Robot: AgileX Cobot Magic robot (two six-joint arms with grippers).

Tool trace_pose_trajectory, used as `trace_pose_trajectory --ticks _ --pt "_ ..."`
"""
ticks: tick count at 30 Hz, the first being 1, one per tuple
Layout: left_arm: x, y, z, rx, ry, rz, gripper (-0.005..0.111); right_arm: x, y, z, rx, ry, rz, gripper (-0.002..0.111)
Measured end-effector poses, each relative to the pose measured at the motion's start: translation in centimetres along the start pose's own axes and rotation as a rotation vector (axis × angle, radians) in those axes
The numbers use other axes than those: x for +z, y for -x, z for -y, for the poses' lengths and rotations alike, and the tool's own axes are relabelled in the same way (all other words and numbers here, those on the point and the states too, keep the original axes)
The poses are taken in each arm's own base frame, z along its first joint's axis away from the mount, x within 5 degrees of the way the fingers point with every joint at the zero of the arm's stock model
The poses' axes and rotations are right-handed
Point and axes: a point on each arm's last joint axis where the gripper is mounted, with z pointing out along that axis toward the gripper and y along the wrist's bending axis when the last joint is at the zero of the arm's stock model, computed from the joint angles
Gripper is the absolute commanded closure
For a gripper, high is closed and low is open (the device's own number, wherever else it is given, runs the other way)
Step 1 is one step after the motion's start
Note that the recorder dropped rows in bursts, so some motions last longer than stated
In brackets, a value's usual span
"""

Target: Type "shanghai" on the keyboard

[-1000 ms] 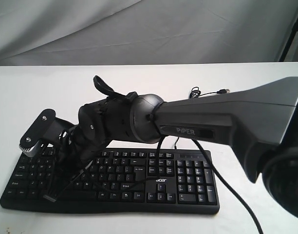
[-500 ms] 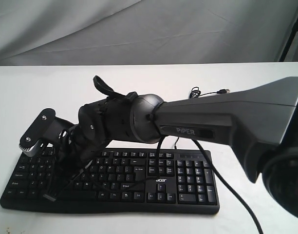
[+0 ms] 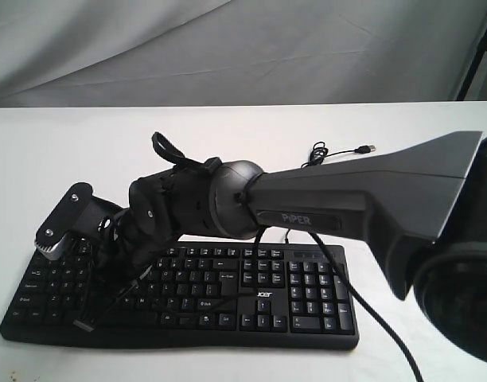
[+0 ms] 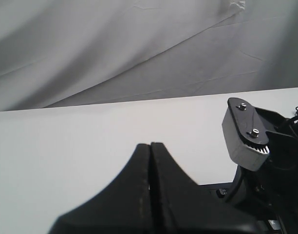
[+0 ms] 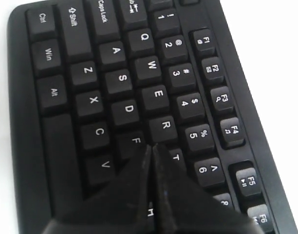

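Observation:
The black keyboard (image 3: 267,301) lies on the white table near the front edge. My right arm reaches across from the right, and its gripper (image 3: 86,325) hangs shut over the keyboard's left half. In the right wrist view the shut gripper (image 5: 153,146) has its tips over the keyboard (image 5: 56,141), where the F, R and T keys meet, with H showing just behind them. How close the tips are to the keys cannot be told. My left gripper (image 4: 150,145) is shut and empty above bare table, and it does not show in the exterior view.
The keyboard's thin USB cable (image 3: 339,151) lies coiled on the table behind it. A grey cloth backdrop (image 3: 227,48) closes off the far side. The right arm's wrist camera housing (image 4: 246,134) stands close on one side of the left gripper.
My right arm has sunk a little toward the keyboard, and its shut gripper has dropped slightly with it. The left gripper has no earlier frame.

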Motion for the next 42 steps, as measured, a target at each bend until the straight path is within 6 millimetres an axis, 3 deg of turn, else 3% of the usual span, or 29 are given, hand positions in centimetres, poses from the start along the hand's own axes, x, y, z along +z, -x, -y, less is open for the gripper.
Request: trace_pose_trajectory --ticks 21,28,42 --pt "0.0 0.0 0.0 0.000 0.000 0.000 0.107 0.6 -0.3 -0.1 0.011 0.008 -0.011 0.108" --pt "0.0 0.0 0.0 0.000 0.000 0.000 0.107 -0.8 0.3 0.1 -0.002 0.004 -0.002 0.108" --pt "0.0 0.0 0.0 0.000 0.000 0.000 0.107 -0.7 -0.6 0.4 0.015 0.006 -0.052 0.108"
